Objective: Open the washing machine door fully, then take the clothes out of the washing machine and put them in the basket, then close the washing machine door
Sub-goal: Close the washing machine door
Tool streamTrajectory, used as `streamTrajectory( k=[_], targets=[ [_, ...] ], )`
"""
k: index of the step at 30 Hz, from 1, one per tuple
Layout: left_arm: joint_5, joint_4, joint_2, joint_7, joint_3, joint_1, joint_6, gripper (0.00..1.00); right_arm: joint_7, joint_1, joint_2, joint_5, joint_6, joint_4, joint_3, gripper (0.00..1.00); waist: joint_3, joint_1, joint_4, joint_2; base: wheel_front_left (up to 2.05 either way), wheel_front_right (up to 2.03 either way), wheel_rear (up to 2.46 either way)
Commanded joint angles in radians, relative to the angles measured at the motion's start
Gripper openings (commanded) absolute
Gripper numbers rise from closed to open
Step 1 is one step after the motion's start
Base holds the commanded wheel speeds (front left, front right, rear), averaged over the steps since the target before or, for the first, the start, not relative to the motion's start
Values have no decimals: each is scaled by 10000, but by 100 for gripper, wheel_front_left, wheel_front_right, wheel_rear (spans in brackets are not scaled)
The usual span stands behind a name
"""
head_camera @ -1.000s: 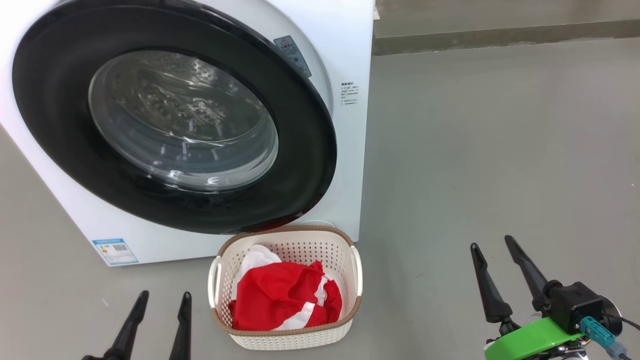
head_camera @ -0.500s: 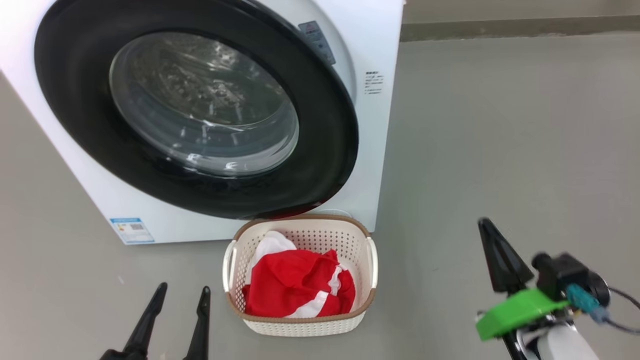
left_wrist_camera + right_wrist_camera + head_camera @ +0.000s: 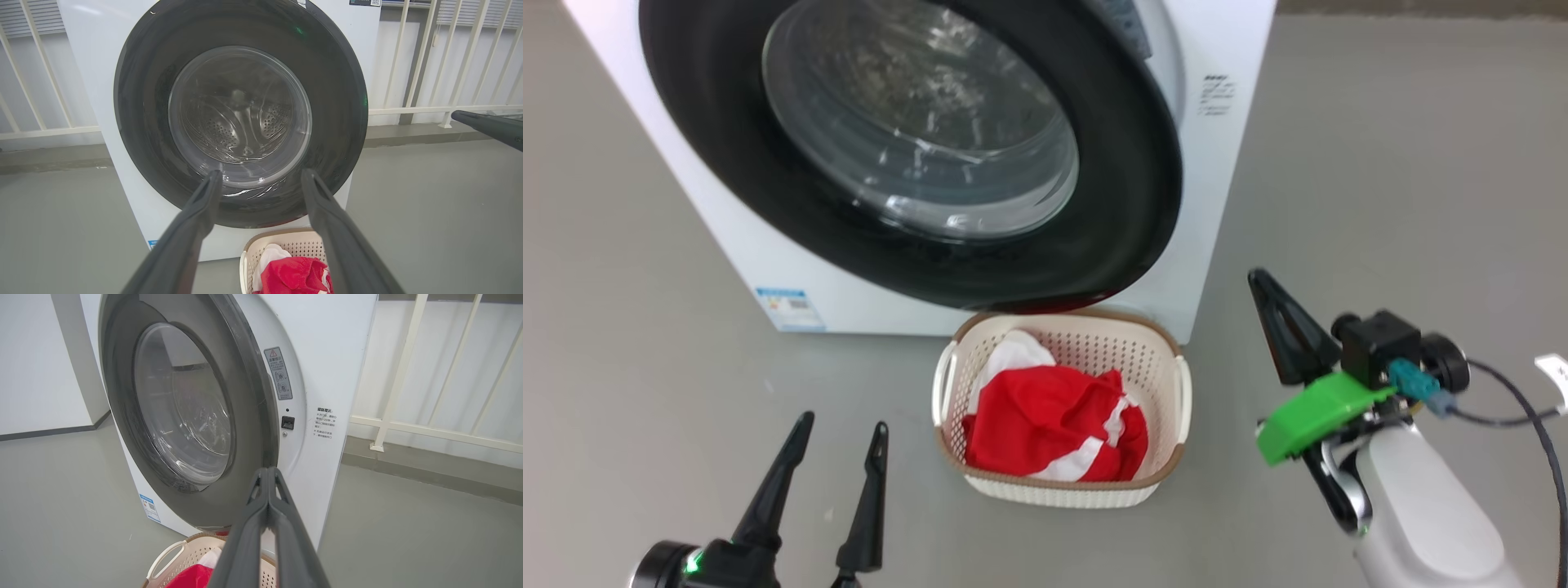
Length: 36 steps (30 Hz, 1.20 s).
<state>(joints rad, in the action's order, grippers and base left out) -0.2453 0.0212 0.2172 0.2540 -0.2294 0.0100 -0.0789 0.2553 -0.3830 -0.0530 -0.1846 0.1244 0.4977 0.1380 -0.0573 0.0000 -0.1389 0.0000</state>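
Before 1 washing machine [image 3: 1213, 163], 1 basket [image 3: 1054, 492]

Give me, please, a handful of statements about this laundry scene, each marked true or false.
The clothes lie in the basket. True.
The right hand is open. False: its fingers are pressed together.
The left hand holds a garment. False: it is open and empty.
The basket stands on the floor just in front of the washing machine. True.
The washing machine door stands wide open. False: it is swung across the drum opening.
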Motion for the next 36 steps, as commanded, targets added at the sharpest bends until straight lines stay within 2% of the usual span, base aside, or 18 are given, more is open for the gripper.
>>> streamTrajectory(
  k=[1,18,36],
  targets=[
    [77,311,-23,78,329,504,25,100,65,-679,28,-44,63,6,292,0,-544,0,-495,0,0,0,0],
    [563,304,-673,78,225,1271,478,100,65,-3350,28,498,63,1494,266,0,-2231,0,-1331,0,0,0,0],
    [901,326,-1318,78,808,2192,944,100,65,-5662,28,803,63,2249,214,0,-3736,0,-1238,0,0,0,0]
  ],
)
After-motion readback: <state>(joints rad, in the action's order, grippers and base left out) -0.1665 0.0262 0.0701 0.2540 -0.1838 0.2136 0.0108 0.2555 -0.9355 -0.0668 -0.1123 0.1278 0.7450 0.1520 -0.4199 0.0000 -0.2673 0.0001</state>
